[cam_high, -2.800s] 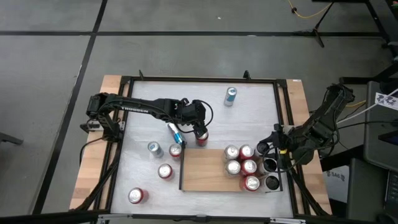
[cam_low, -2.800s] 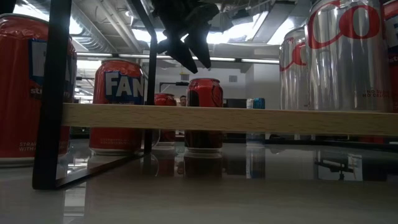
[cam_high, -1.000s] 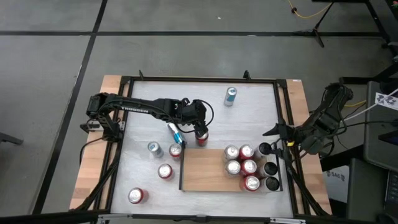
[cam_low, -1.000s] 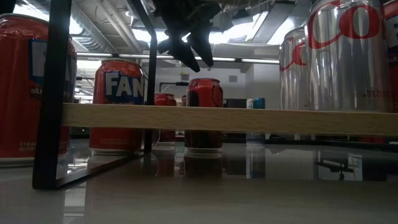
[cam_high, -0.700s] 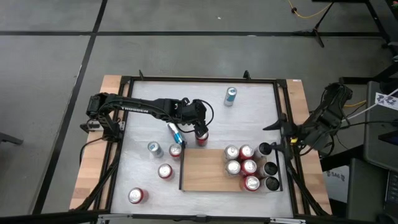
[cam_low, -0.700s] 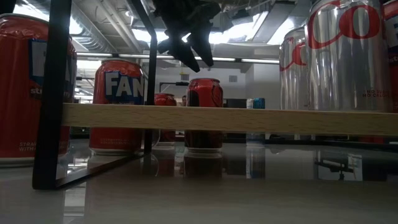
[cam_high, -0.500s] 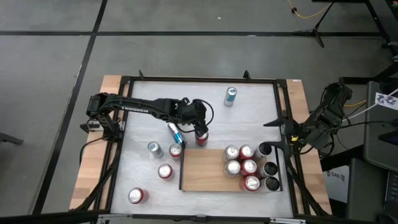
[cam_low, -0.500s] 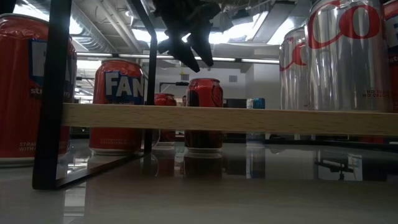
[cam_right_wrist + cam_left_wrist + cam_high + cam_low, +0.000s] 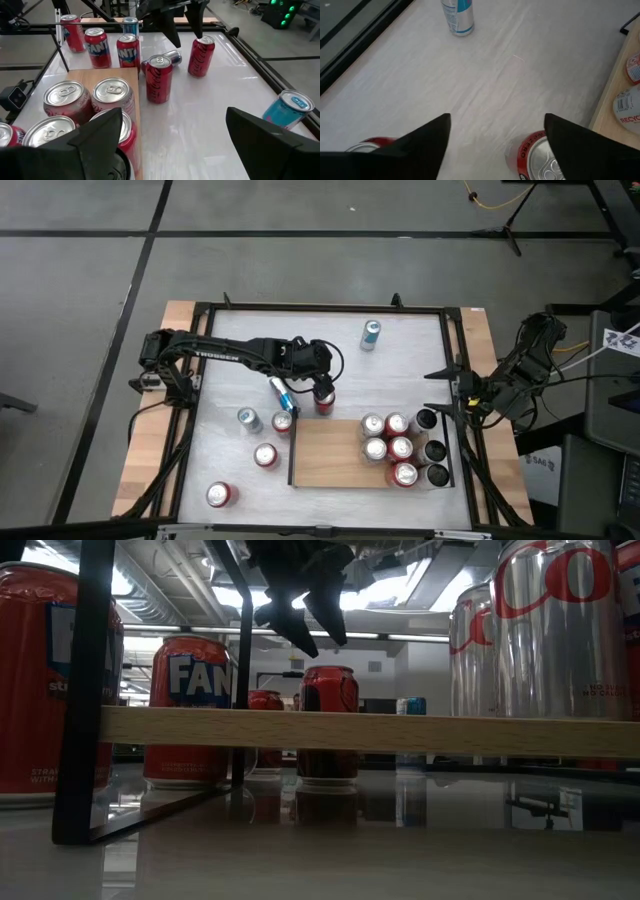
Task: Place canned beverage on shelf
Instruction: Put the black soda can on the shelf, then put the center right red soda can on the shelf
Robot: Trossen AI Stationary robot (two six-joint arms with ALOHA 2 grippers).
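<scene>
Coke can [image 9: 325,398] standing on the table [image 9: 400,370], directly below the spread left end effector [image 9: 305,625].
Fingers are hovering above the can's top without gripping; descending squarely before closing looks wise. Shelf [image 9: 330,455] is lying just beyond it, while the right end effector [image 9: 445,390], also spread, is waiting well apart.

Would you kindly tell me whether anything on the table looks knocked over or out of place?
One thing stands out: a slim blue and silver can lies on its side on the white tabletop, near the left end of the light-brown wooden shelf. Every other can in view stands upright.
</scene>
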